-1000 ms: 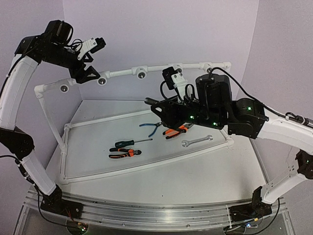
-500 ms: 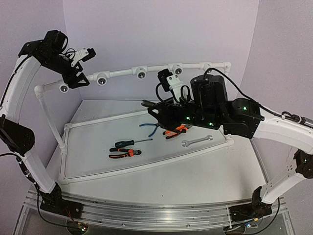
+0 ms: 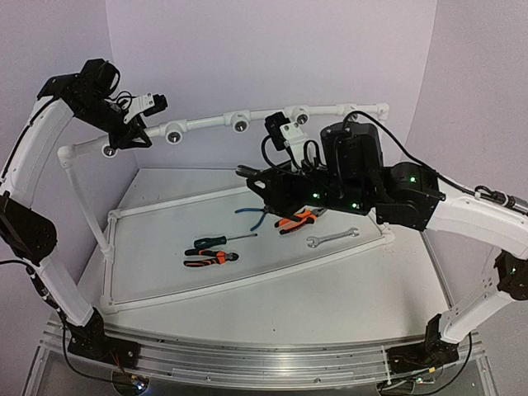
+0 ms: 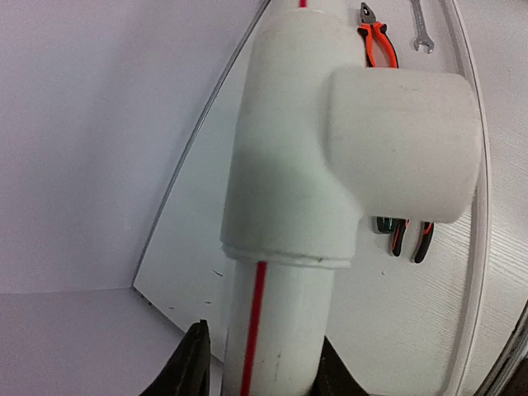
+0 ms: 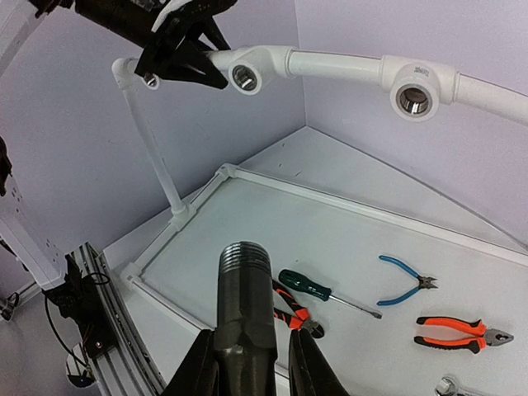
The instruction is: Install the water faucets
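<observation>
— Two grippers in play; what does each one have?

— My right gripper has its jaws closed narrow on the dark faucet, with one finger pressed to each side of the body. The threaded end pokes out ahead. It hangs in the air over the middle of the table.

— And the left?

— My left gripper is up at the far left. Its jaws straddle the white pipe just beside a tee fitting. One finger touches the pipe and the other looks a sliver off, so I cannot tell whether it is clamped.

— Is the faucet at a fitting?

— No, it is nearer than the pipe run and apart from every tee.
</observation>
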You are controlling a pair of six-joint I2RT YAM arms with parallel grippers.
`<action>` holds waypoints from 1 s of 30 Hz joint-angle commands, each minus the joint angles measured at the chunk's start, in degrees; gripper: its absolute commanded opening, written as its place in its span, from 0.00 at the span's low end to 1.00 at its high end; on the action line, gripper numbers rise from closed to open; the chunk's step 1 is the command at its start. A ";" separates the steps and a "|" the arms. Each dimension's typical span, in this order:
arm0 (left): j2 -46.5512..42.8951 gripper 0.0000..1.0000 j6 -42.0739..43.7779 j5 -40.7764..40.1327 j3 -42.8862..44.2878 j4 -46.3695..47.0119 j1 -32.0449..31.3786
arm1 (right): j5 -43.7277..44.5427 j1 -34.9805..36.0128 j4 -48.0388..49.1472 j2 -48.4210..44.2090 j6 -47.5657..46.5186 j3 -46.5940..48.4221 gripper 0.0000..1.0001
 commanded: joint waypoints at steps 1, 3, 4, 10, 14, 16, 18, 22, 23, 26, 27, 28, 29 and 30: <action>-2.62 0.18 -14.43 4.24 -5.74 -6.41 -2.74 | 6.52 0.82 3.22 2.12 1.99 5.93 0.00; -3.55 0.11 -17.38 4.83 -7.76 -6.42 -5.85 | 11.11 1.74 4.59 3.40 1.34 6.73 0.00; -3.94 0.08 -18.97 5.14 -8.65 -6.43 -7.51 | 13.35 2.21 5.34 4.02 1.00 7.07 0.00; -1.81 0.00 -30.57 12.12 -6.82 -5.98 -11.70 | 21.27 4.83 6.00 9.18 -2.01 12.09 0.00; -0.54 0.00 -39.29 13.52 -5.80 -1.95 -12.13 | 25.36 6.59 5.98 12.83 -3.68 15.76 0.00; -1.43 0.00 -42.62 13.89 -7.45 1.54 -12.67 | 27.79 7.66 5.92 14.77 -4.84 17.84 0.00; -2.79 0.00 -46.06 14.13 -10.25 5.19 -13.20 | 29.88 8.48 5.68 16.66 -5.28 19.88 0.00; -5.96 0.00 -50.35 13.06 -14.77 12.56 -14.43 | 31.66 8.78 1.80 20.96 -4.15 26.30 0.00; -6.33 0.00 -51.35 12.48 -15.29 13.44 -14.55 | 32.05 8.78 0.48 22.23 -3.87 28.19 0.00; -6.61 0.00 -53.35 11.85 -16.18 14.34 -15.04 | 32.53 8.79 -3.61 25.84 -3.28 34.04 0.00; -6.63 0.00 -53.47 11.80 -16.53 14.37 -15.25 | 32.76 8.80 -4.73 27.13 -3.08 35.59 0.00; -6.62 0.00 -53.18 11.52 -16.97 14.36 -15.28 | 33.23 8.79 -5.82 28.17 -2.96 37.34 0.00; -6.72 0.00 -52.60 10.92 -17.51 14.38 -15.32 | 33.69 8.78 -6.64 29.00 -2.89 38.63 0.00; -6.87 0.00 -51.82 10.17 -18.12 14.37 -15.36 | 34.15 8.78 -7.22 29.60 -2.86 39.45 0.00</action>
